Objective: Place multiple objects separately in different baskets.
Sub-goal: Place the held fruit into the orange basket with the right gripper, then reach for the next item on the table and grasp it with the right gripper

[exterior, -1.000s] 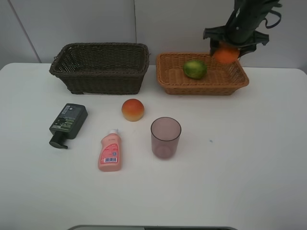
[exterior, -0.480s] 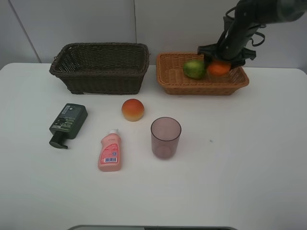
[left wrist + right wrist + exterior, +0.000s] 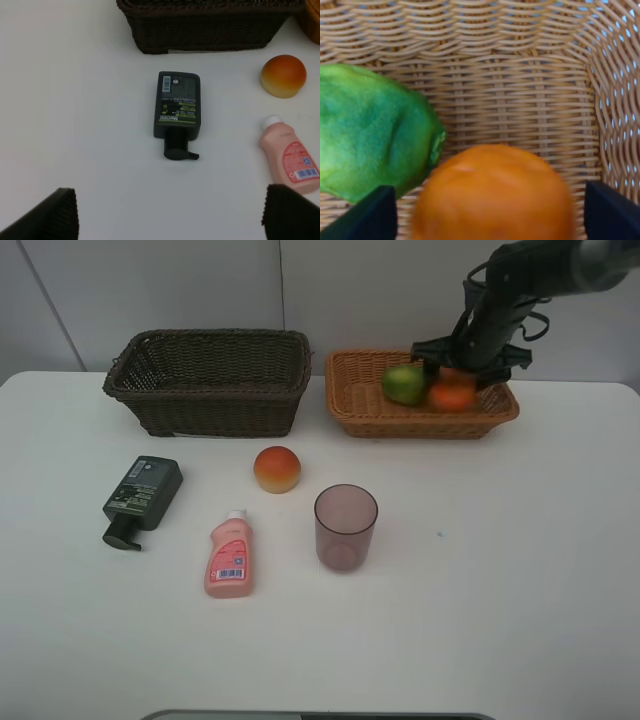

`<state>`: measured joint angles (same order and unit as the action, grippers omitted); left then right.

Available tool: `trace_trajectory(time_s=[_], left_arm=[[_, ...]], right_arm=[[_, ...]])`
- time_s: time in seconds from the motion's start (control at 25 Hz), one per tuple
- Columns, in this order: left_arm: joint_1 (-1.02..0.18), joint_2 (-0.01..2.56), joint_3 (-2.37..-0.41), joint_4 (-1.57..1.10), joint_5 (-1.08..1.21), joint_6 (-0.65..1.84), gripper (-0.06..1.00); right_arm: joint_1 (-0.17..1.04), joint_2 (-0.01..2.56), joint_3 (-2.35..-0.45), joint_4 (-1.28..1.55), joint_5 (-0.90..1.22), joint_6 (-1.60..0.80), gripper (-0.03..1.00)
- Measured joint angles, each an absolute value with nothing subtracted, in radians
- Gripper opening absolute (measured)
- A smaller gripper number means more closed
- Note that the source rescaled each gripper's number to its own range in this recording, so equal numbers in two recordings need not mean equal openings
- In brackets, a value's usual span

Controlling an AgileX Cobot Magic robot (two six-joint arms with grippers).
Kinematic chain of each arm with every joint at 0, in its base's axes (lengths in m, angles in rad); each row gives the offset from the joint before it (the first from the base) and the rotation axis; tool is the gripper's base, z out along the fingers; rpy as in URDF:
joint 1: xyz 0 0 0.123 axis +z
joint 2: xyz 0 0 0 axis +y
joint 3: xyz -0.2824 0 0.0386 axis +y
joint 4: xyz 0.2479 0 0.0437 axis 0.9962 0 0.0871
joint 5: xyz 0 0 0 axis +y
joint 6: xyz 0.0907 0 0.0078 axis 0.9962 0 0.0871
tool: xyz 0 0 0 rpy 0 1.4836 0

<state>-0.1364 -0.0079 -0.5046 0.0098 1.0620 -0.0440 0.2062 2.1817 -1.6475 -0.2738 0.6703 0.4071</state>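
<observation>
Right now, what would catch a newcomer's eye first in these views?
The right hand hangs over the tan basket at back right, with an orange just beneath it beside a green fruit. Near the dark basket on the left, a peach-like fruit, purplish tumbler, pink bottle and dark pump bottle sit on the white table.

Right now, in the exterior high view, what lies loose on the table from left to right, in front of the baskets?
Dark green pump bottle → small pink white-capped bottle → red-yellow peach-like fruit → translucent purplish plastic tumbler.
</observation>
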Motion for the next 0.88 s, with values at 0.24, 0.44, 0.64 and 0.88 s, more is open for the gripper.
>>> trace_trajectory(time_s=[0.24,0.44,0.64,0.88], left_arm=[[-0.136,-0.008,-0.505,0.010,1.062,-0.044,0.84],[-0.136,-0.008,-0.505,0.010,1.062,-0.044,0.84],[-0.136,-0.008,-0.505,0.010,1.062,-0.044,0.84],[-0.136,-0.008,-0.505,0.010,1.062,-0.044,0.84]], right_arm=[[0.206,2.182,-1.648,-0.275,0.677,0.407,0.84],[0.221,2.152,-1.648,-0.274,0.705,0.407,0.84],[0.262,2.065,-1.648,-0.273,0.769,0.361,0.84],[0.357,2.008,-1.648,-0.188,0.897,0.260,0.84]])
